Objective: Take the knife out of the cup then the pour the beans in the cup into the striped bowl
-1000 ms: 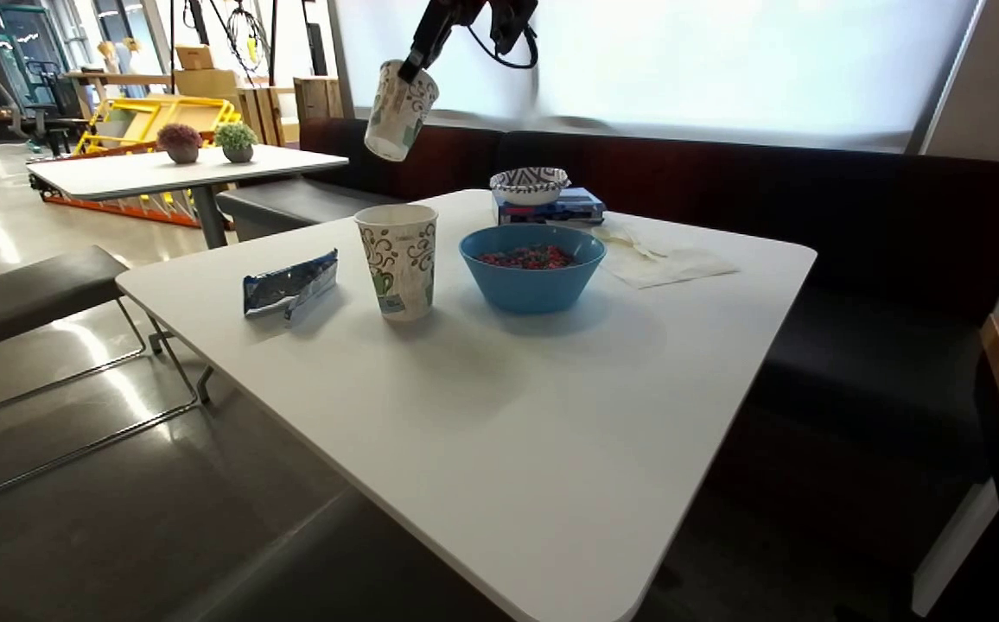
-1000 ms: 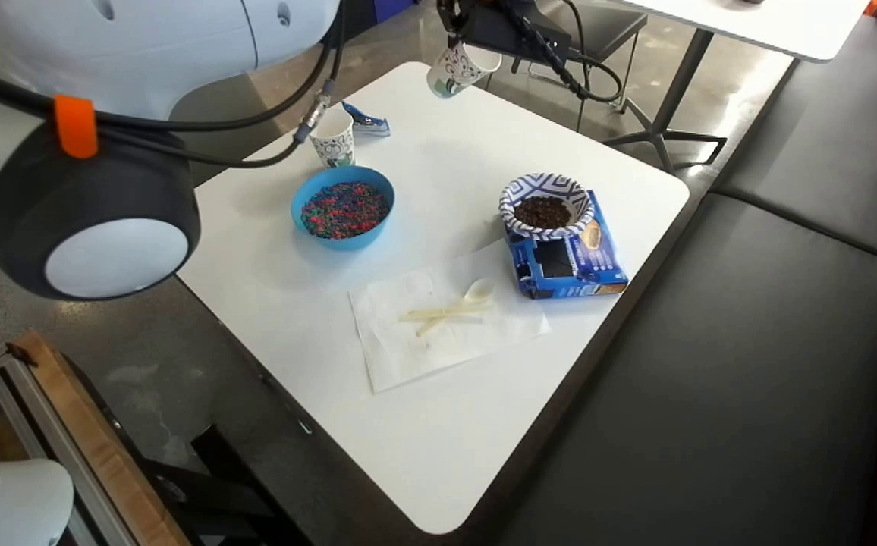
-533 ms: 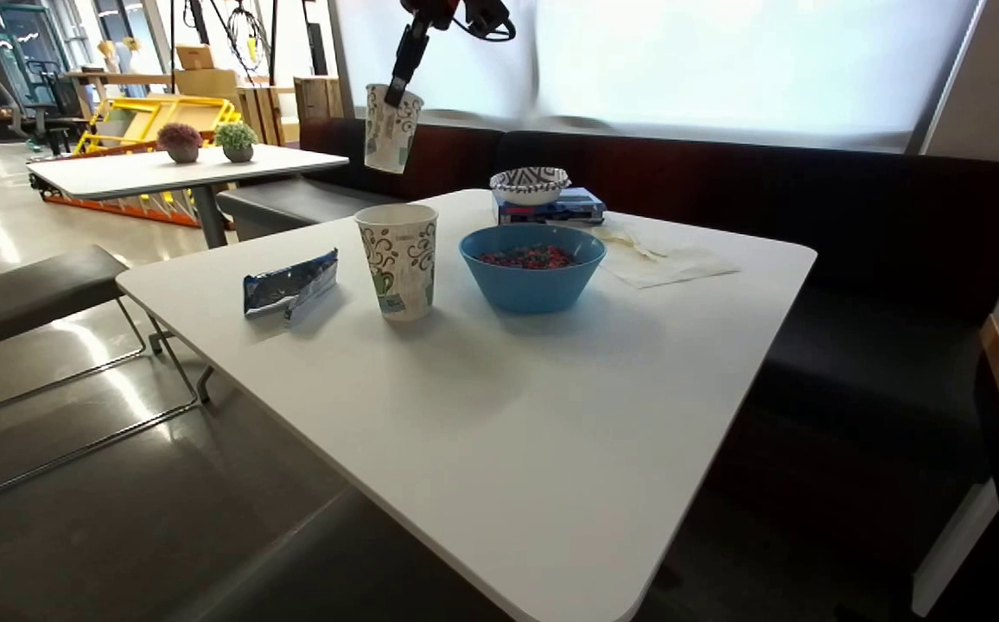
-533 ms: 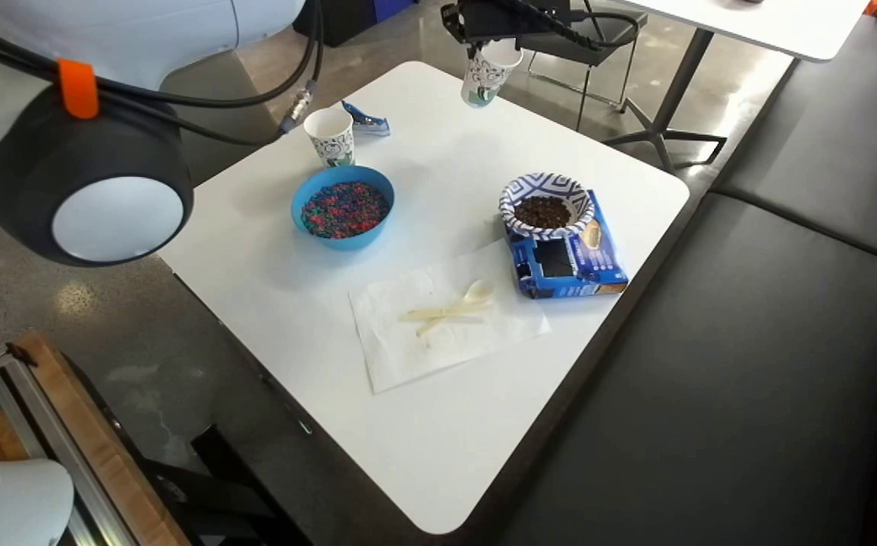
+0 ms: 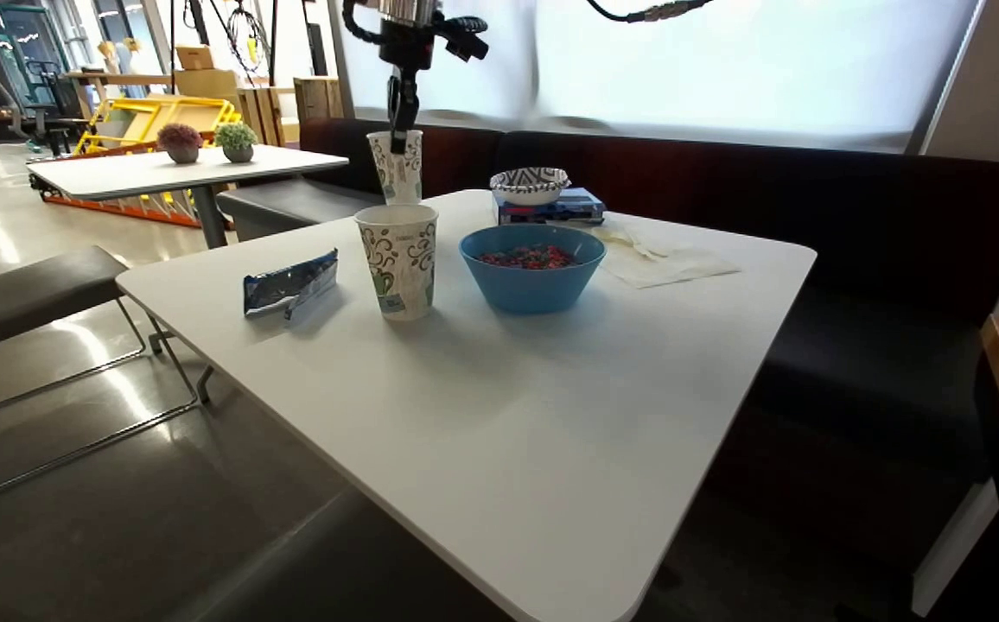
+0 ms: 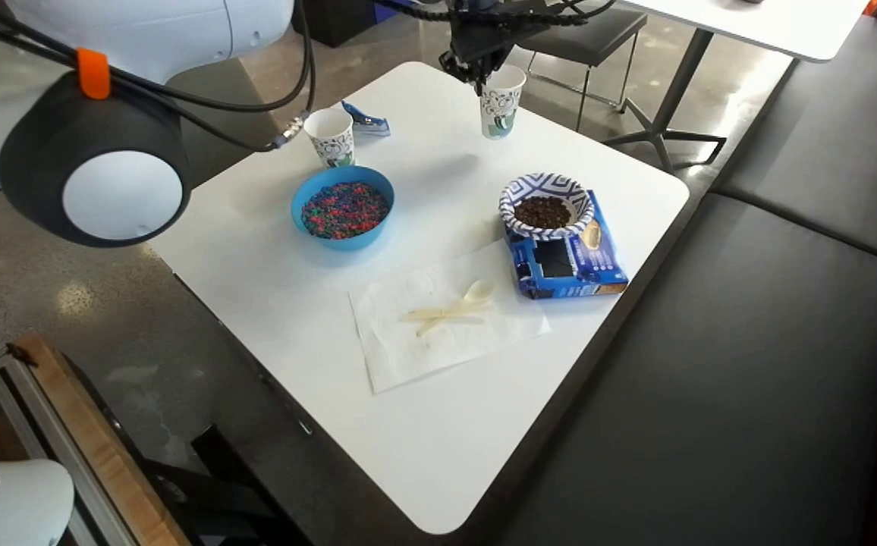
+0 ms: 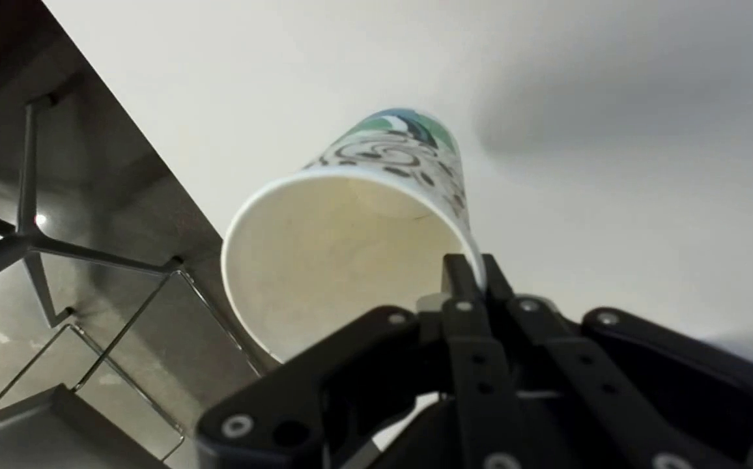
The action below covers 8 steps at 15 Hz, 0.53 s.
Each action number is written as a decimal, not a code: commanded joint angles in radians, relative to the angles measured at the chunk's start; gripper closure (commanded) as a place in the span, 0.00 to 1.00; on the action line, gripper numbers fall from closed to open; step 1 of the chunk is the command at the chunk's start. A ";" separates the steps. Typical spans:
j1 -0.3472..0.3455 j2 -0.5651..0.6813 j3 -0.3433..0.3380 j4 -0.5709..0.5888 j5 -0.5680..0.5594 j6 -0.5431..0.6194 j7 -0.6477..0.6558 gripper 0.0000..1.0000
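Wrist view: my gripper (image 7: 474,270) pinches the cup (image 7: 350,254) by its rim, one jaw inside the mouth, one outside.
Cup from gripper: to the left here, mouth towards me, foot farther off; pale wall and floor show inside.
Cup's long axis: near upright with a slight lean, in both exterior views.
Set-down: I judge the pour done, so the coming move turns on the cup's foot meeting the table (image 6: 423,425) squarely.
Striped bowl (image 6: 548,183): on the blue box (image 6: 607,262), apart from the cup, beans (image 6: 542,213) in it.
Knife (image 6: 423,314): my guess for the slender pale utensil crossed with a spoon (image 6: 478,291) on white paper (image 6: 393,349).
Hidden: in an exterior view the standing cup (image 5: 400,268) overlaps my cup's foot; any gap beneath I cannot tell.
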 commanded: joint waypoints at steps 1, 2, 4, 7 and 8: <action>0.042 0.022 -0.037 0.020 -0.084 -0.033 -0.073 0.99; 0.048 0.024 -0.038 0.029 -0.093 -0.048 -0.083 0.99; 0.039 0.022 -0.022 0.021 -0.071 -0.024 -0.056 0.96; 0.044 0.009 -0.027 0.000 -0.078 -0.019 -0.066 0.96; 0.044 0.005 -0.028 -0.005 -0.078 -0.017 -0.067 0.99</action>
